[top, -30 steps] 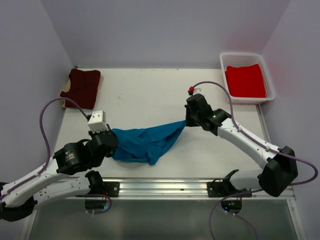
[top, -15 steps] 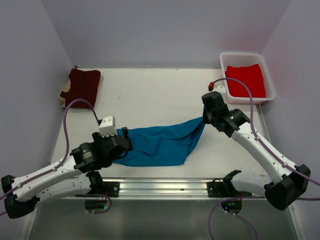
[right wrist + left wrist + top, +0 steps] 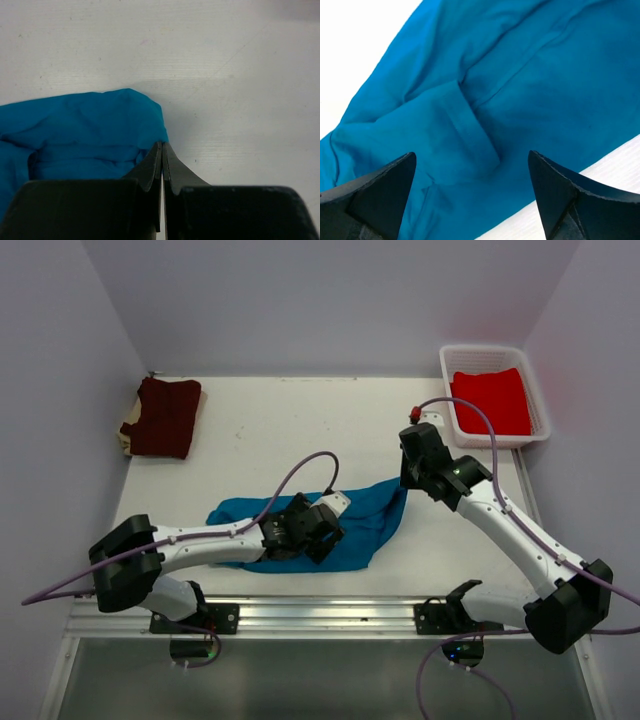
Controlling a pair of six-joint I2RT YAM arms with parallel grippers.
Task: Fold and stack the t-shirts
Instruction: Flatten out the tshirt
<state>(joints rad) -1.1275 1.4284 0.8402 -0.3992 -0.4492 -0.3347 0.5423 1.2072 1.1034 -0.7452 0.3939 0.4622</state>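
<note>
The teal-blue t-shirt (image 3: pixel 372 525) lies crumpled and stretched out on the table's near middle. My left gripper (image 3: pixel 318 530) hovers over its middle, open, and the left wrist view shows teal cloth (image 3: pixel 520 75), a folded hem and some white table between the wide black fingers of that gripper (image 3: pixel 472 155). My right gripper (image 3: pixel 405 480) is shut on the shirt's right corner; in the right wrist view the cloth (image 3: pixel 75 130) meets the tips of the closed gripper (image 3: pixel 162 143). A folded dark maroon t-shirt (image 3: pixel 163 417) lies at the far left. The bright red t-shirt (image 3: pixel 490 400) lies in the basket.
The white mesh basket (image 3: pixel 495 348) stands at the far right corner. Purple cables loop from both arms, one arching over the teal shirt (image 3: pixel 300 465). A metal rail (image 3: pixel 320 612) runs along the near table edge. White walls close in the back and sides.
My left gripper opened, let go of the shirt's left end and moved right over its middle. The shirt dropped flatter onto the table. The right gripper shifted right, still holding the corner.
</note>
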